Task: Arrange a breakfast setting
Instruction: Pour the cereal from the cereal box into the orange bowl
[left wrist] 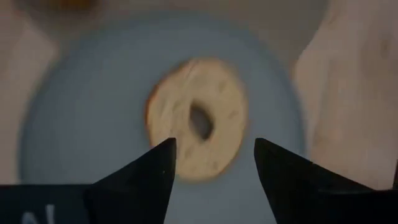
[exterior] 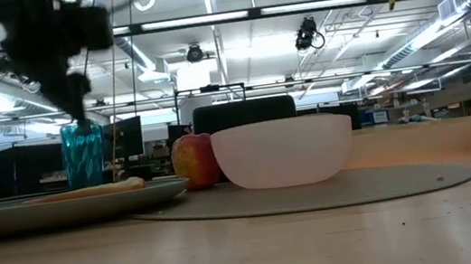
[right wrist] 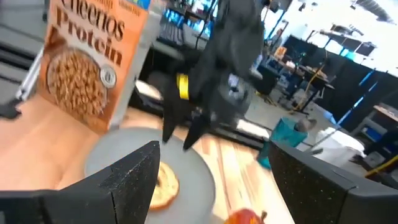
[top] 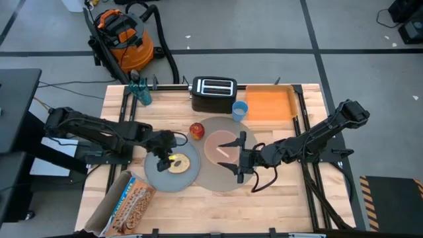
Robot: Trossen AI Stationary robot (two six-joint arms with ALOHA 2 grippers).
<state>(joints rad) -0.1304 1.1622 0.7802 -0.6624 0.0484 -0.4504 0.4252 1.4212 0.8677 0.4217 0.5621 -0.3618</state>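
High view: one bagel, one plate, one bowl; both grippers spread, left gripper, right gripper.

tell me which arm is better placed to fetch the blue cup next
Right, probably. The blue cup stands beside the toaster on the right arm's half of the table. The right gripper is open and empty by the pink bowl, while the left gripper hangs over the bagel, farther off.
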